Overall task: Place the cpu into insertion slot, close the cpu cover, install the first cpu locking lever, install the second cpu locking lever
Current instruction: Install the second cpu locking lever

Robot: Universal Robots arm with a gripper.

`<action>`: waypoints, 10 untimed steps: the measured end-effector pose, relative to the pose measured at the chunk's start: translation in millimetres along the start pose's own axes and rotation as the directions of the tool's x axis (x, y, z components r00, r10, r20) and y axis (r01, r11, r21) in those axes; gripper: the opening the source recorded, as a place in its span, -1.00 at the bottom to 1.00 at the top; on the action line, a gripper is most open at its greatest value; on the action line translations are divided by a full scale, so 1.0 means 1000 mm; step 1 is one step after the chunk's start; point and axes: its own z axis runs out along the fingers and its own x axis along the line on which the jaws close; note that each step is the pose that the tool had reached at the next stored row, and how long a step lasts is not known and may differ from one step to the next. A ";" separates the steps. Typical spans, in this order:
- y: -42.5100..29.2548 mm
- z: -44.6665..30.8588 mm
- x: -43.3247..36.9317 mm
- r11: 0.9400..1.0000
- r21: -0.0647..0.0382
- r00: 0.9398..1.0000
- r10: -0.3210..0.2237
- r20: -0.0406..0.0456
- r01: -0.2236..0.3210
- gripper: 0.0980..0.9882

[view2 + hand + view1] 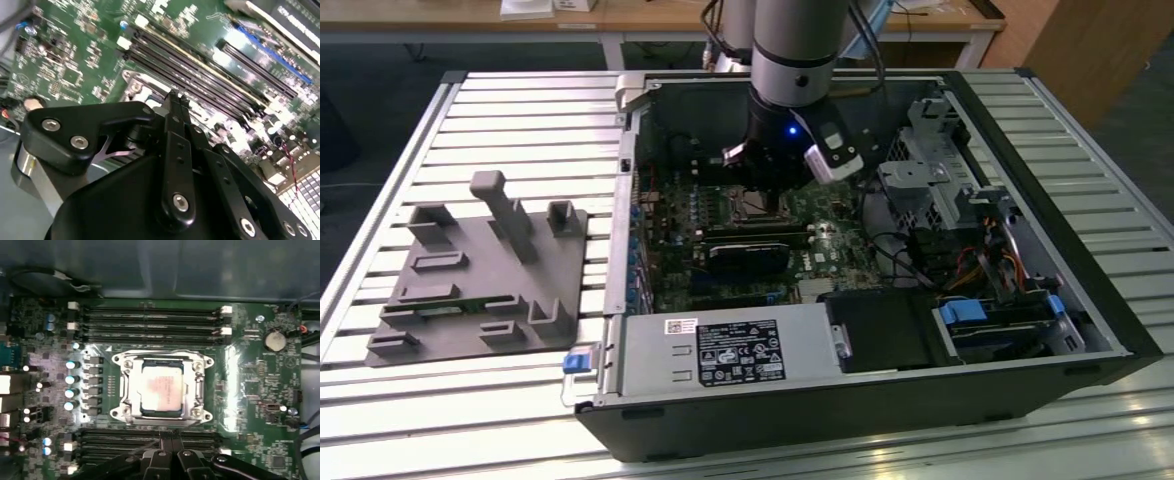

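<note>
Right under my wrist, my gripper (168, 452) is hanging with its fingers pressed together, pinching nothing, tips sitting just above the memory slots (150, 440) at the near edge of the socket. Just past the tips, the cpu (161, 390) is already lying in the insertion slot (161, 413), and the cpu cover (197, 385) is looking folded down around it, silver frame flat, chip top showing through the window. I can't tell whether either locking lever is latched. Risk as I'm judging it: closed tips sliding off a thin lever and scraping the board, or pushing on the frame and loading the chip unevenly. Farther out, in the exterior view, I'm reaching down inside the computer case (1101, 330), cables (907, 250) crowding one side and possibly snagging my wrist.
</note>
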 end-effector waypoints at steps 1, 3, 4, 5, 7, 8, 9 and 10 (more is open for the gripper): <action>-0.0005 0.0000 0.0004 1.000 -0.007 1.000 0.000 0.000 0.000 -0.96; -0.0013 0.0000 0.0004 1.000 -0.026 1.000 0.001 -0.003 -0.001 -0.96; -0.0019 -0.0001 0.0004 0.999 -0.034 1.000 0.002 -0.005 -0.002 -0.96; -0.0032 -0.0001 0.0004 0.999 -0.036 1.000 0.003 -0.008 -0.003 -0.96; -0.0058 0.0000 0.0015 0.999 -0.037 1.000 0.004 -0.010 -0.004 -0.96; -0.0072 0.0001 0.0024 0.999 -0.037 1.000 0.003 -0.011 -0.004 -0.96; -0.0084 0.0003 0.0042 0.999 -0.037 1.000 0.003 -0.011 -0.004 -0.96; -0.0090 0.0005 0.0075 0.999 -0.037 1.000 0.003 -0.011 -0.004 -0.96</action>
